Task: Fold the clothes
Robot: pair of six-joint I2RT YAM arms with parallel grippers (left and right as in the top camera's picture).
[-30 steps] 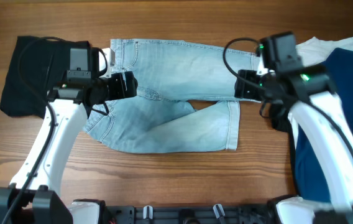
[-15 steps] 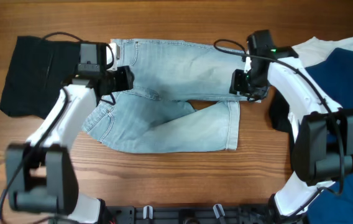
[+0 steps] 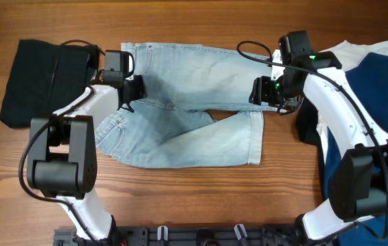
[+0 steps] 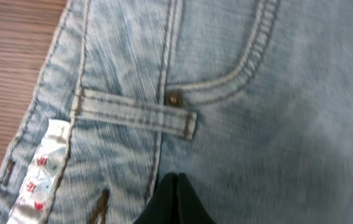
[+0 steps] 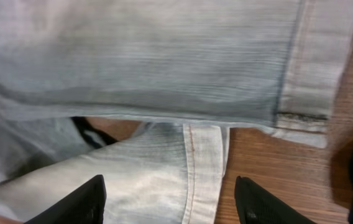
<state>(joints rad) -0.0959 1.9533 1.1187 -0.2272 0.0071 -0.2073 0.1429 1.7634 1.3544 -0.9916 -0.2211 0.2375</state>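
Note:
The light-blue denim shorts (image 3: 194, 102) lie flat on the wooden table (image 3: 180, 198), waistband to the left and leg hems to the right. My left gripper (image 3: 134, 89) is over the waist end. In the left wrist view its fingertips (image 4: 178, 182) are pressed together on the denim below a belt loop (image 4: 133, 116), with nothing visible between them. My right gripper (image 3: 261, 92) hovers open at the leg ends. In the right wrist view its fingers (image 5: 86, 200) straddle the lower leg's hem (image 5: 204, 168), under the upper leg (image 5: 164, 56).
A black garment (image 3: 40, 82) lies folded at the far left. A navy garment (image 3: 371, 137) lies over a white one (image 3: 358, 49) at the right edge, with a dark item (image 3: 308, 130) beside them under the right arm.
My left gripper's jaws have gone from open to shut at the waist end. The right gripper has shifted slightly left along the leg hems and stays open.

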